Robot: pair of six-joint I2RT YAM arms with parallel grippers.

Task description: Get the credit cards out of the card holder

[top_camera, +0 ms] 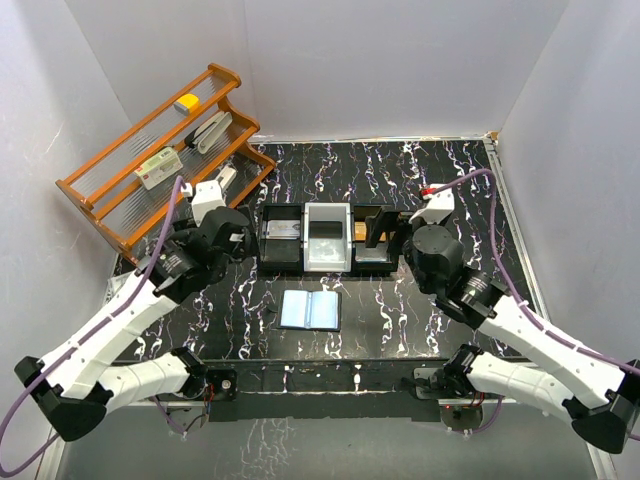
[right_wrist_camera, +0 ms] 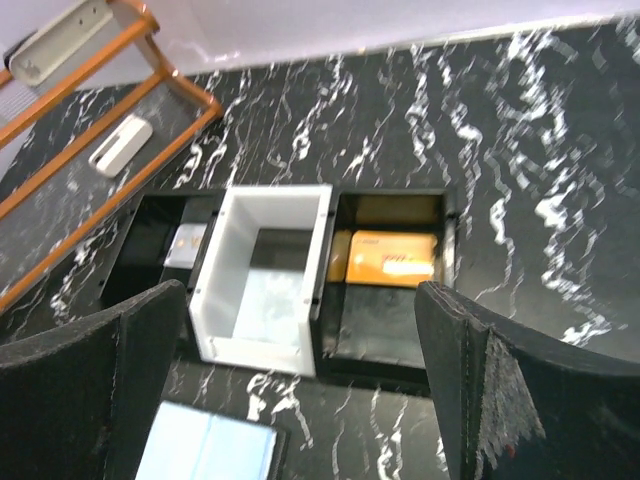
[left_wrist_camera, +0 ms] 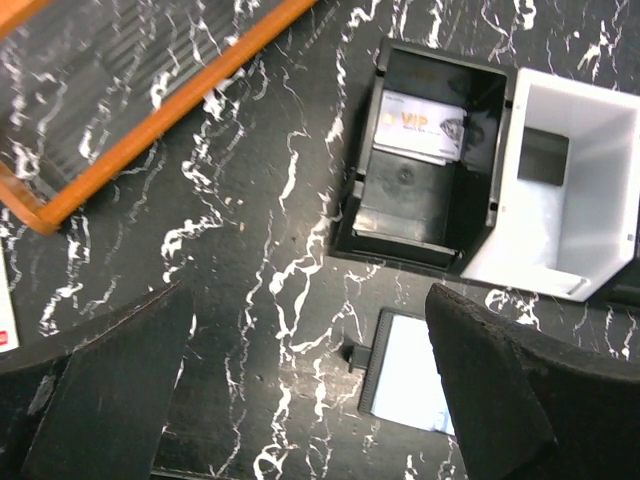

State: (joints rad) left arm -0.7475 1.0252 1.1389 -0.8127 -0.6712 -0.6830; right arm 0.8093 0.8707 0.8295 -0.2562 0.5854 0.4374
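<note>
Two-arm set-up seen late in the card-removal task. The card holder (top_camera: 310, 310), a small flat bifold wallet with a glossy light blue-grey inside, lies opened flat, inside up, on the black white-veined counter (top_camera: 450, 180), midway along its near edge and just in front of the black-and-white three-compartment tray (top_camera: 306, 240). Its long axis runs left to right, parallel to that near edge; the fold runs near to far, slightly skewed. A white card printed "VIP" (left_wrist_camera: 420, 125) lies in the tray's left black compartment and an orange card (right_wrist_camera: 385, 258) in the right one. The left pincer (left_wrist_camera: 310, 320) and the right pincer (right_wrist_camera: 300, 300) both stand wide and empty, above the counter at either end of the tray. The step in hand appears to be moving the empty pincers. Whether a card remains in the clear pockets cannot be told; the next move calls for checking them
</note>
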